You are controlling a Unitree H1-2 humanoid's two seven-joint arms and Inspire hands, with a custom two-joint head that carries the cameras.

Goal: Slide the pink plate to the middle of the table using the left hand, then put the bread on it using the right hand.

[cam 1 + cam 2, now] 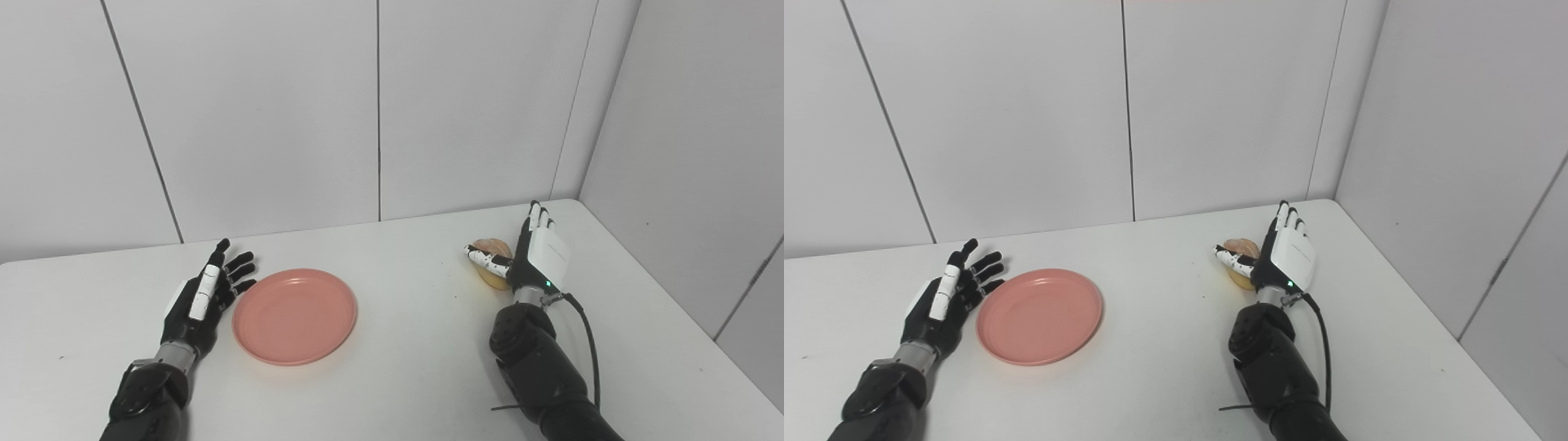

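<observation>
The pink plate point(294, 316) sits on the white table point(398, 380) left of centre, and the left hand point(205, 297) stands edge-on just beside its left rim, fingers spread and holding nothing. Whether the fingertips actually touch the rim, neither view settles. Over on the right, the bread point(493, 260) lies towards the far side, well apart from the plate. The right hand point(539, 254) is upright beside it, fingers straight and apart from the thumb, which reaches across the near side of the loaf. It looks like contact, but nothing is closed around the bread yet.

On handling: the plate looks like light, stiff plastic with a shallow raised lip, so it should glide easily on this smooth top. A flat push against the left rim seems the way to send it rightwards; too sharp a shove could make it spin or overshoot. The bread reads as soft and light, so it is best cupped gently from both sides rather than squeezed.

The left eye view shows a bit more of the loaf's pale underside below the thumb. The right eye view shows the broad white back of the right hand more squarely, covering more of the bread.
</observation>
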